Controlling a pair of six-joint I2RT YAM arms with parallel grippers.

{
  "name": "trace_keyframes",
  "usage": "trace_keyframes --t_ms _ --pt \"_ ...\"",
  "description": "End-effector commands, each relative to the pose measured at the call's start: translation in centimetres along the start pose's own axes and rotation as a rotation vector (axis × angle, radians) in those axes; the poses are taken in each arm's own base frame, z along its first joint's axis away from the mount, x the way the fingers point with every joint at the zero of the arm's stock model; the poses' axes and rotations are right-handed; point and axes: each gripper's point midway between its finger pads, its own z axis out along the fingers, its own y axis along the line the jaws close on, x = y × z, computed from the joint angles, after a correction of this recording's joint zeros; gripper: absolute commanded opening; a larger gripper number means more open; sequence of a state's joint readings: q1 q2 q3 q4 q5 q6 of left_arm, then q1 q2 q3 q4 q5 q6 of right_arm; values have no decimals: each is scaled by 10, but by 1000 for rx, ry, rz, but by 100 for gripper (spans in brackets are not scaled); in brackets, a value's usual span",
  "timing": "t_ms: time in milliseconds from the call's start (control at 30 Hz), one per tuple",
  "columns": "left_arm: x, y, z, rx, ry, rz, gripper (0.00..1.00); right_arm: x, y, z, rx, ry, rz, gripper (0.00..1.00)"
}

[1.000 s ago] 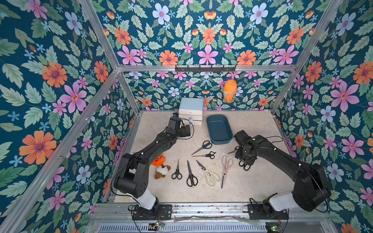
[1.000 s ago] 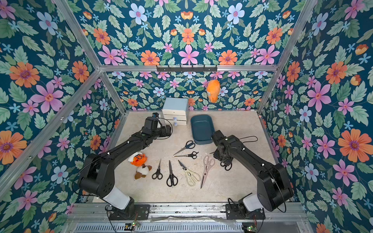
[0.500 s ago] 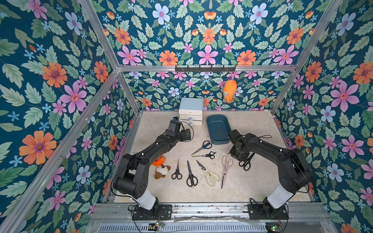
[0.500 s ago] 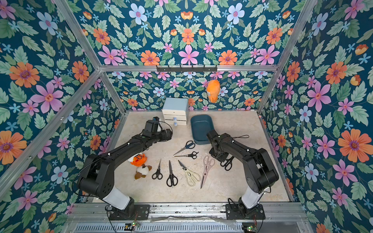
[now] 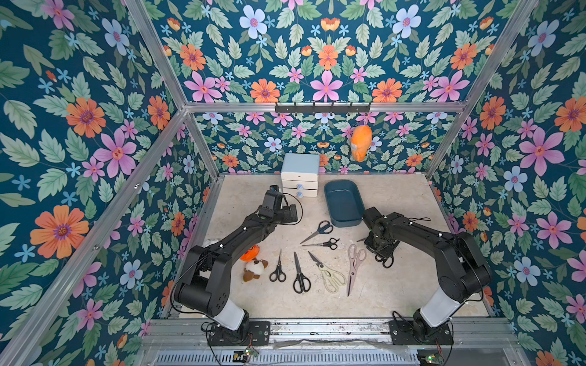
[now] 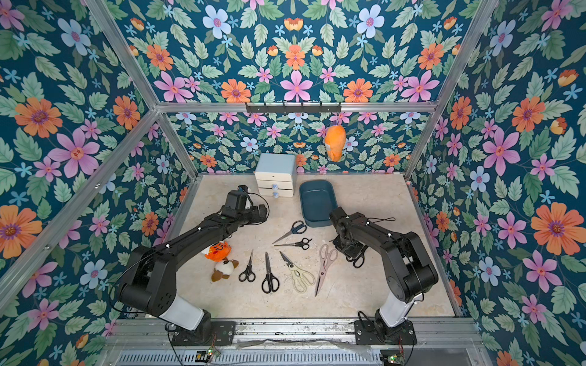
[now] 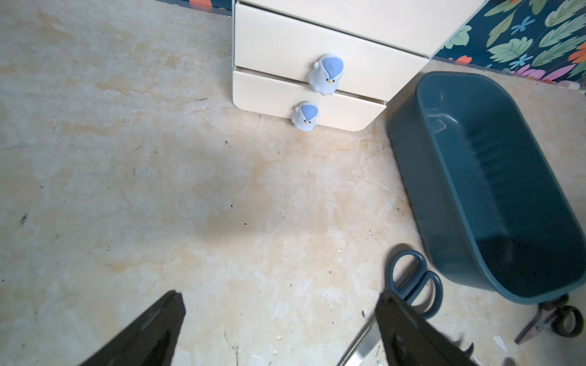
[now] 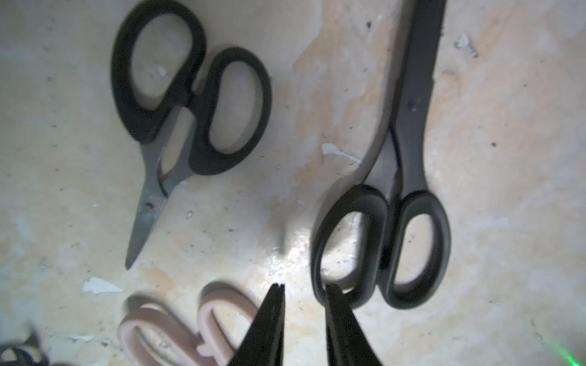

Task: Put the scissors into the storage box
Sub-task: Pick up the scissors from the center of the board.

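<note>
Several scissors lie on the beige floor: a dark-blue-handled pair (image 5: 320,229), small black pairs (image 5: 326,244) (image 5: 278,269), a longer black pair (image 5: 299,275), cream shears (image 5: 329,275) and pinkish shears (image 5: 353,269). The empty teal storage box (image 5: 344,202) (image 6: 317,202) stands behind them. My right gripper (image 8: 304,304) (image 5: 380,250) points down at a black pair (image 8: 396,221). Its jaws stand a narrow gap apart, one fingertip (image 8: 333,304) overlapping a handle ring, bare floor between them. Another black pair (image 8: 190,104) lies beside it. My left gripper (image 7: 282,329) (image 5: 293,212) is wide open and empty, near the dark-blue pair (image 7: 412,285).
A white-and-pale-blue drawer cabinet (image 5: 299,177) stands left of the box at the back wall. An orange plush (image 5: 250,253) and a brown-and-white plush (image 5: 255,269) lie beside the left arm. Another orange plush (image 5: 360,144) hangs on the back wall. Floral walls enclose the floor.
My right gripper's jaws have narrowed over the black scissors and that arm's elbow has folded inward. The left gripper has shifted slightly toward the front.
</note>
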State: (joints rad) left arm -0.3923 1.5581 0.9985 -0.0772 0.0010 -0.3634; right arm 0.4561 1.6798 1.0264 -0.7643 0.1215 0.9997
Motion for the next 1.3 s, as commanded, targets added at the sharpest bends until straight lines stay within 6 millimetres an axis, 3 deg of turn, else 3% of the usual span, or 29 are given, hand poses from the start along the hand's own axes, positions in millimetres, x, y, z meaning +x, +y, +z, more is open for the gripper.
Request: trace_keyframes --t_ms 0,333,633,900,1100,1267 --pt "-2 2 -2 -12 -8 16 99 1 -7 4 3 6 3 26" --pt "0 4 -7 -17 -14 5 99 6 3 13 -58 21 -6 26" --pt "5 11 -16 -35 -24 -9 99 17 -8 38 -32 52 -9 20" --pt "4 12 -18 -38 -28 -9 99 22 -18 49 -8 59 -16 2" --pt "6 11 -16 -36 -24 -9 99 18 -19 41 -10 40 -38 0" --pt "12 11 -8 -36 3 -9 99 2 -14 5 -43 -29 -71 0"
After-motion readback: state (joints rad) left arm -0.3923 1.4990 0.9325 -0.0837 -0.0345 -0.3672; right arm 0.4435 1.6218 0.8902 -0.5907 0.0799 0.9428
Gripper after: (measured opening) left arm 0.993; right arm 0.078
